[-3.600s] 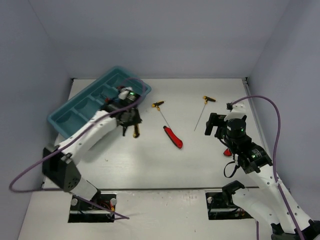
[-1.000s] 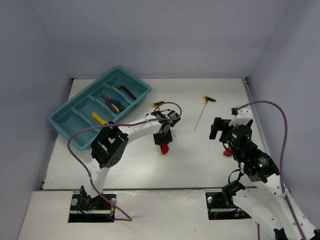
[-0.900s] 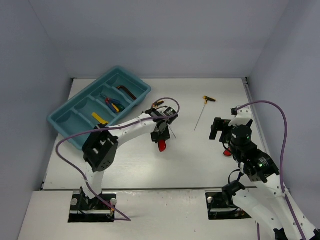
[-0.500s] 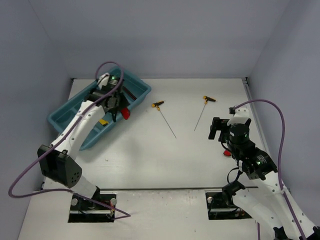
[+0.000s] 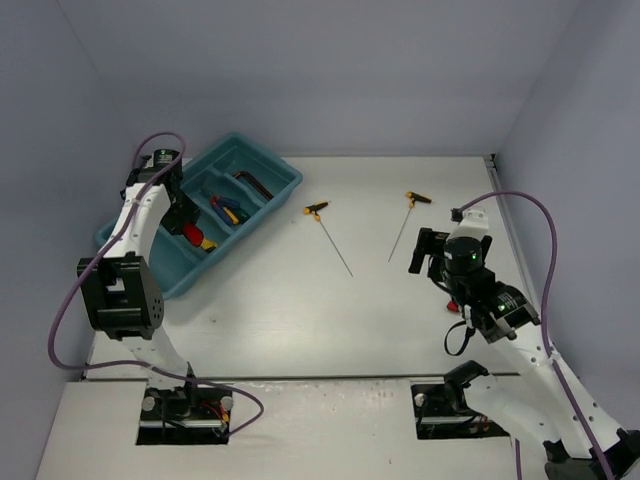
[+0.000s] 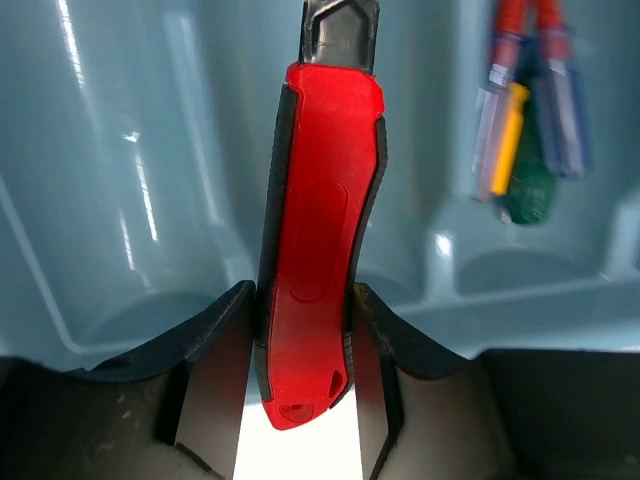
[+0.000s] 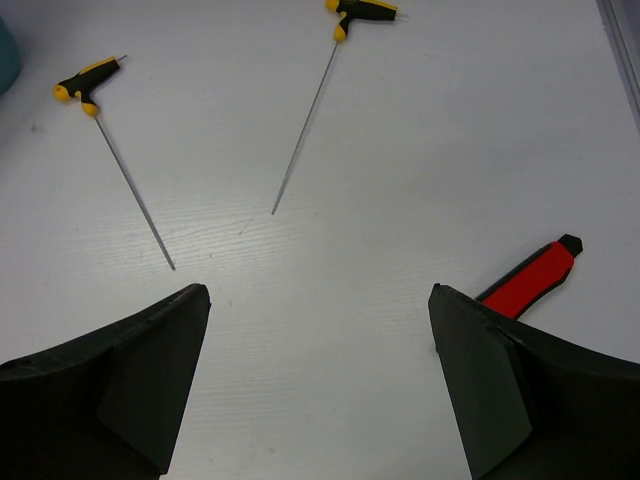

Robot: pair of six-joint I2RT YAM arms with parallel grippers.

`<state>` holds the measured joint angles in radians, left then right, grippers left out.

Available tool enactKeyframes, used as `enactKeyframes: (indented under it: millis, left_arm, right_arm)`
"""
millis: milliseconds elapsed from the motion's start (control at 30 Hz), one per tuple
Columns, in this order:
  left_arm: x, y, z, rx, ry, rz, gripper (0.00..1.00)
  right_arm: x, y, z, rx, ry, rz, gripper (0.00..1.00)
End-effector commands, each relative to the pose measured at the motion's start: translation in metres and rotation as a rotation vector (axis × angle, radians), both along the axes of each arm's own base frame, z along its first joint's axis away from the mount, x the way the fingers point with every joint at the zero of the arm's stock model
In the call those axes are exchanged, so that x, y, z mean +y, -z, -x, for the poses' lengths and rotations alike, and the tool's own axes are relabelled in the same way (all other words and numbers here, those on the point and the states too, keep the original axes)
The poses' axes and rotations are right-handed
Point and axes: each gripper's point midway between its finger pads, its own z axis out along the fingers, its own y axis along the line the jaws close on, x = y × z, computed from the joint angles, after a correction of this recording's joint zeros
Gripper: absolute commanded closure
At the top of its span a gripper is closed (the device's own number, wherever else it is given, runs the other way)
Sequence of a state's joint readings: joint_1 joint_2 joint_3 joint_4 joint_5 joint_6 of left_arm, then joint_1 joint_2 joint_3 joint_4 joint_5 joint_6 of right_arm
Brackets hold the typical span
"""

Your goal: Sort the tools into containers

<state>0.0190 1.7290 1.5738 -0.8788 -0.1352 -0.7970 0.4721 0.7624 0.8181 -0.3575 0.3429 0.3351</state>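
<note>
One red knife [image 6: 315,230] in left gripper [image 6: 300,310]; another [image 7: 525,280] right-wrist-only.

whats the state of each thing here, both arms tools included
left tool: shut on red utility knife, over a tray compartment
right tool: open, empty
T-handle driver nearer the tray: lying on the table
other T-handle driver: lying on the table
second red knife: lying on the table
screwdrivers: in the tray
hex keys: in the tray

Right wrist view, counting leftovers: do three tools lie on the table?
Yes, left driver, right driver and red knife lie there.
</note>
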Motion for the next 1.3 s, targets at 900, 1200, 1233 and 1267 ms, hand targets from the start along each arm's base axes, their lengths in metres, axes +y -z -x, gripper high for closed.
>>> enactKeyframes:
  millis: [900, 1200, 1233, 1267]
  left_arm:
    - [-0.139, -0.107, 0.027, -0.267, 0.583, 0.082, 0.37]
    - [-0.179, -0.089, 0.066, -0.218, 0.765, 0.108, 0.37]
    - [-0.180, -0.087, 0.068, -0.211, 0.777, 0.110, 0.37]
    - [-0.182, -0.084, 0.071, -0.203, 0.789, 0.113, 0.37]
  right_arm:
    - [-0.123, 0.137, 0.011, 0.420, 0.760, -0.263, 0.07]
    - [-0.123, 0.173, 0.017, 0.534, 0.806, -0.250, 0.08]
    - [-0.122, 0.176, 0.017, 0.537, 0.807, -0.257, 0.08]
    - [-0.121, 0.179, 0.017, 0.539, 0.807, -0.262, 0.09]
